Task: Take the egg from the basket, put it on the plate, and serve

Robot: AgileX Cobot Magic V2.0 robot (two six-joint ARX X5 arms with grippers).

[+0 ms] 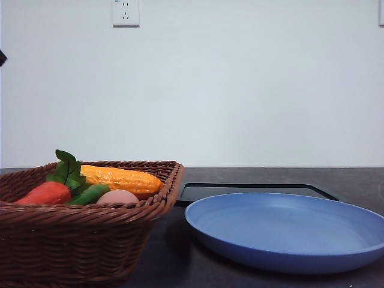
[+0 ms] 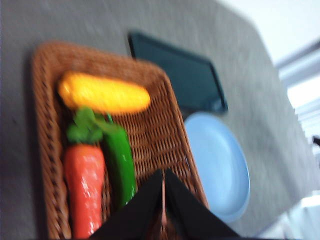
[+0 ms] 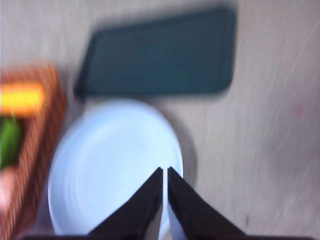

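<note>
Front view: egg (image 1: 117, 196) in basket (image 1: 90, 231).

You won't find any readable text, label, brand or number here. The wall outlet (image 1: 125, 12) at the upper left of the front view bears only slots, no lettering you can read.

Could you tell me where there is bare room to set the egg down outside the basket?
The plate is bare across its whole surface, between the basket and the table's right side. The black tray behind it also looks bare. The basket is crowded: corn, carrot, green pepper and egg lie close together.
</note>
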